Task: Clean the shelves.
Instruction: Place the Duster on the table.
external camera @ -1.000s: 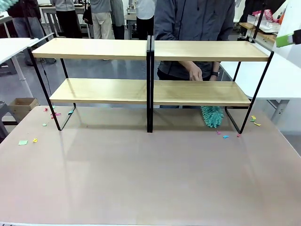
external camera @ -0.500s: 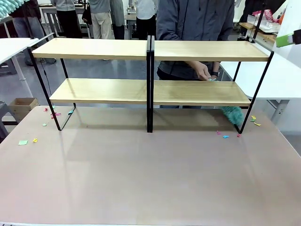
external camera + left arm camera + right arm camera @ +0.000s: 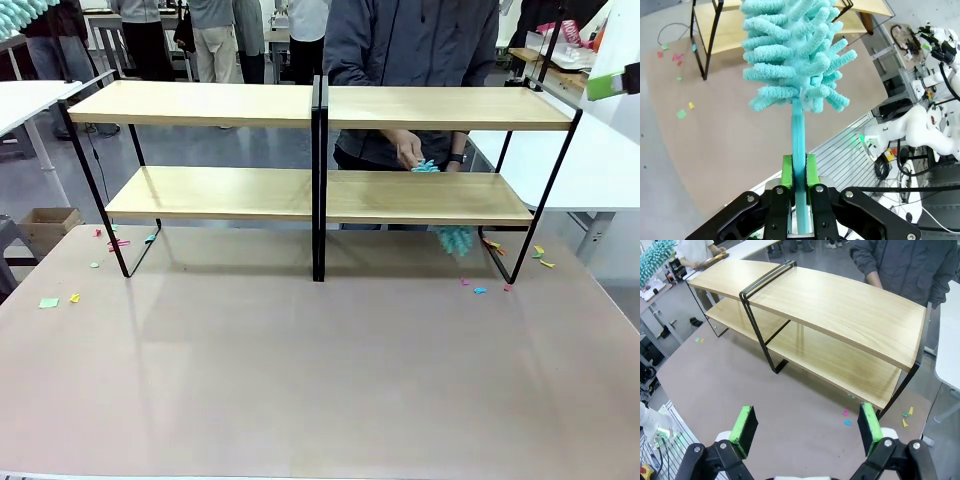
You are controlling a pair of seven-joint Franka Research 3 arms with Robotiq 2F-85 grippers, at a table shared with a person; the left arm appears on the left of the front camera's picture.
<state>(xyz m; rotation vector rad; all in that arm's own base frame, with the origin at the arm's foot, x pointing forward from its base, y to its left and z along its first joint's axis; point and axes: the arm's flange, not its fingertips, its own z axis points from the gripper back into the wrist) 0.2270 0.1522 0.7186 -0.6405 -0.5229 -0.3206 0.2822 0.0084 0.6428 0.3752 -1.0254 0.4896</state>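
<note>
While the person's hand [image 3: 408,150] works a teal duster [image 3: 453,238] behind the right half's lower board, its fluffy head hanging below that board near the table's far right corner, the shelves [image 3: 318,108] stand along the table's [image 3: 320,370] far edge, nearly spanning its width, the two racks joined at the middle by black uprights. Small coloured paper scraps [image 3: 478,289] lie on the table by the right foot of the frame, and more lie near the far left corner beside the left foot. The left gripper [image 3: 799,172], in its wrist view, is clamped on the handle of a second teal duster [image 3: 795,55], whose head stands up above the green pads. The right gripper [image 3: 805,427] hovers above the table's near side with its jaws wide apart, holding nothing, the shelves ahead of it.
</note>
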